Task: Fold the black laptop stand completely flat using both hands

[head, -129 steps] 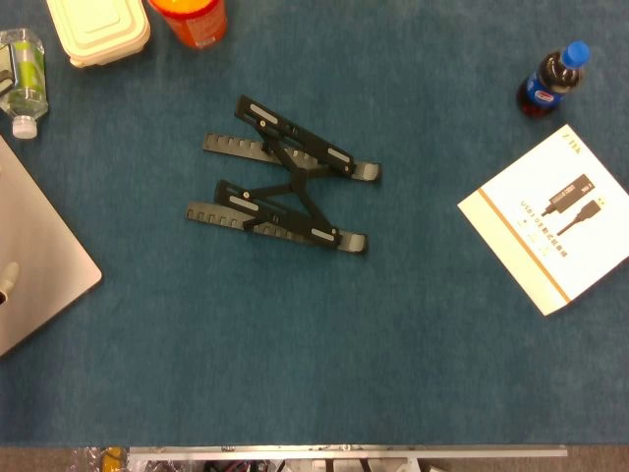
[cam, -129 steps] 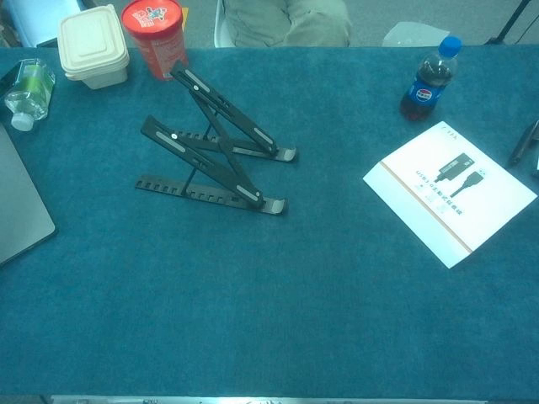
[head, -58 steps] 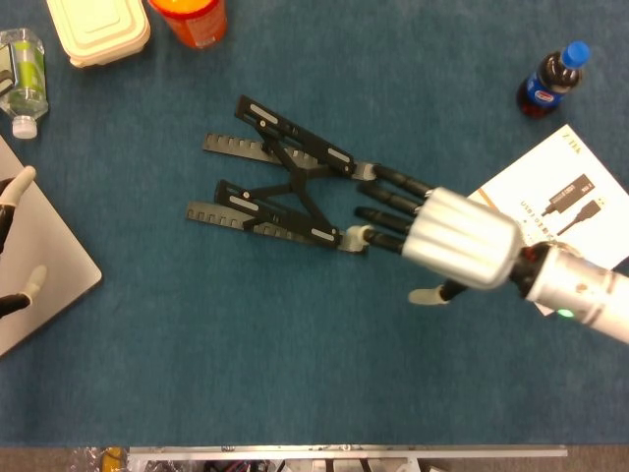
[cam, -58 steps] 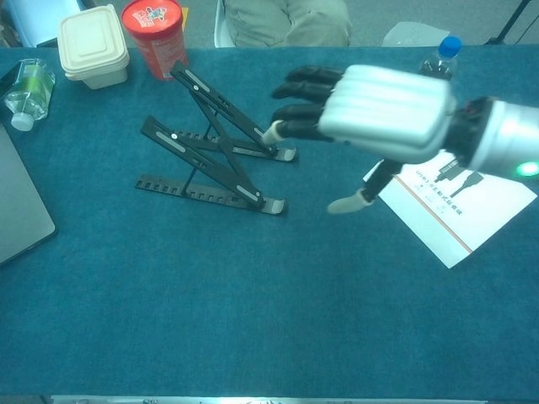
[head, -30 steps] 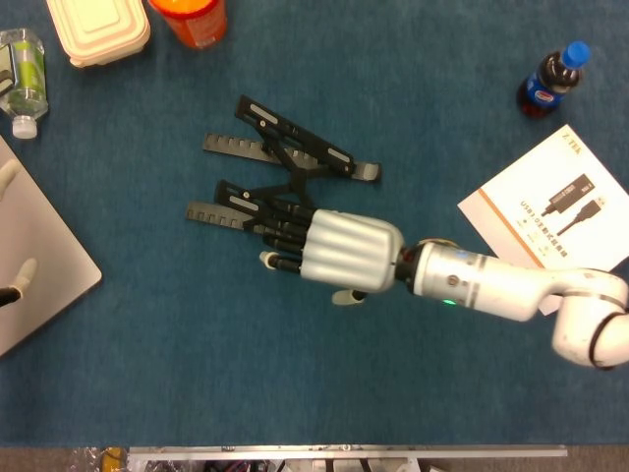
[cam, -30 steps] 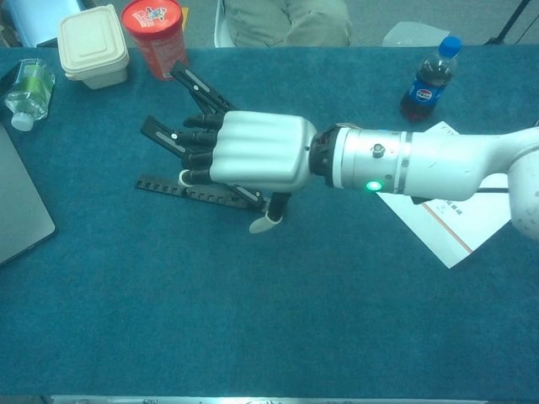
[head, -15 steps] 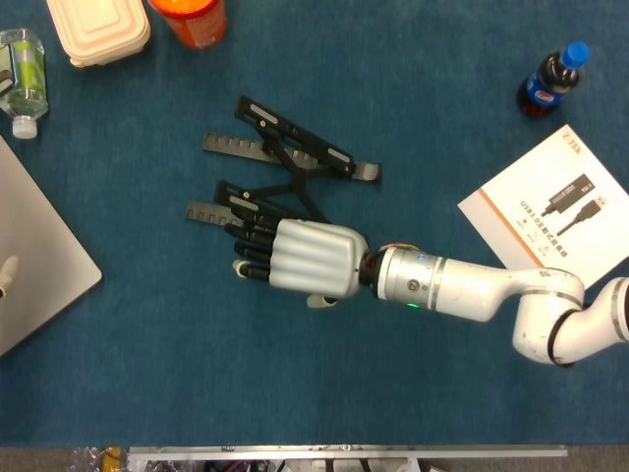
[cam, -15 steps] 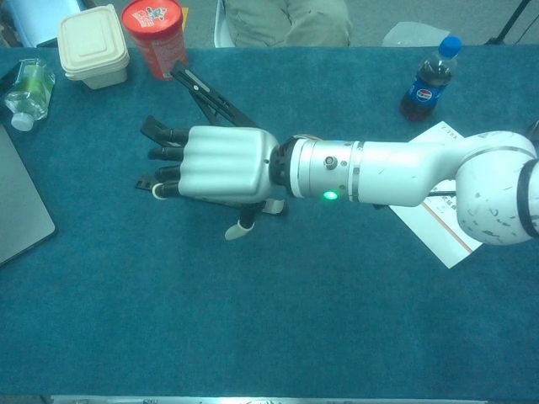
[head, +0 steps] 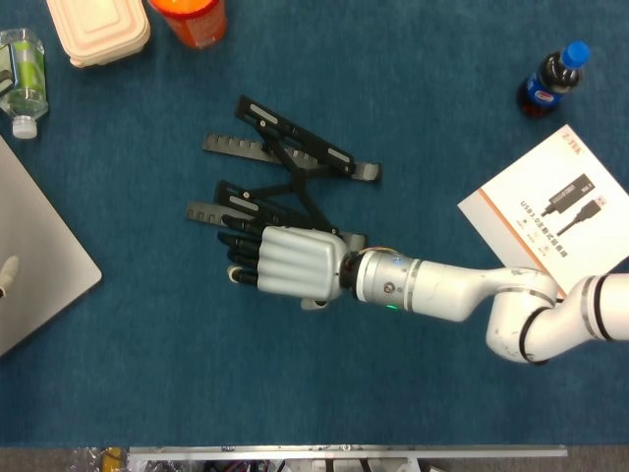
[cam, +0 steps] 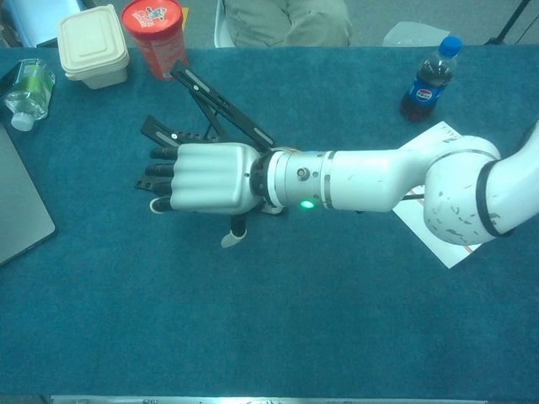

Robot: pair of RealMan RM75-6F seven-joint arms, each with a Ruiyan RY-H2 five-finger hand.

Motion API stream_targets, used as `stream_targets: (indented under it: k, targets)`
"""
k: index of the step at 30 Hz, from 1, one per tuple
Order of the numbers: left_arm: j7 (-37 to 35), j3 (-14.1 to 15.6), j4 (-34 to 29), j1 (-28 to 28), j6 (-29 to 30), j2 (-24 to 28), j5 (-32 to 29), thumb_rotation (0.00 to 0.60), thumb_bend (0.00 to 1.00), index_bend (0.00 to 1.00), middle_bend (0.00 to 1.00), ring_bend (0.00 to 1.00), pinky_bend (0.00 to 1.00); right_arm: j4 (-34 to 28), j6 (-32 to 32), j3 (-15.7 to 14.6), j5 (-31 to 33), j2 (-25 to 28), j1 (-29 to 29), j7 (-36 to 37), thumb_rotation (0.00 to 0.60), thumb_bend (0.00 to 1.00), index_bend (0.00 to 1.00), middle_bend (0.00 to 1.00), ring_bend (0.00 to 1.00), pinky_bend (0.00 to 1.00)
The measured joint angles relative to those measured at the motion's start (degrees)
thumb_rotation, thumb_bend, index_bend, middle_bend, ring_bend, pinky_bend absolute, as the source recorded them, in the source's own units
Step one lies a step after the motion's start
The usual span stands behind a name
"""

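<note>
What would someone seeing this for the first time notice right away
A big white right hand reaches across the middle of the blue table, laid over the near side of a propped-open black laptop stand. At the far right stands a cola bottle, with a white booklet just in front of it.

The right hand (cam: 206,177) lies palm down over the near rail of the black laptop stand (cam: 221,105), its dark fingers (cam: 160,169) stretched toward the left and its thumb pointing down at the blue desk (cam: 269,320). The stand's far arm rises tilted behind the hand. A cola bottle (cam: 425,80) stands at the far right beside a white booklet (cam: 442,244).
</note>
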Motion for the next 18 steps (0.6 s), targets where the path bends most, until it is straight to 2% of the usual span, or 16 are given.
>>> stream_targets:
  k: [9, 18]
  targets:
    - [-0.8, 0.0, 0.8, -0.3, -0.7, -0.2, -0.1, 0.600, 0.27, 0.06, 0.15, 0.06, 0.07, 4.1, -1.1, -0.1, 4.2, -2.7, 1.9, -1.8, 0.350, 0.15, 0.18, 0.20, 0.00, 0.02]
    - [-3.4, -0.2, 2.3, -0.8, -1.2, -0.6, 0.0, 0.600, 0.27, 0.06, 0.15, 0.05, 0.07, 3.6, 0.9, -0.2, 8.2, -2.7, 2.2, -8.0, 0.351, 0.15, 0.20, 0.30, 0.15, 0.02]
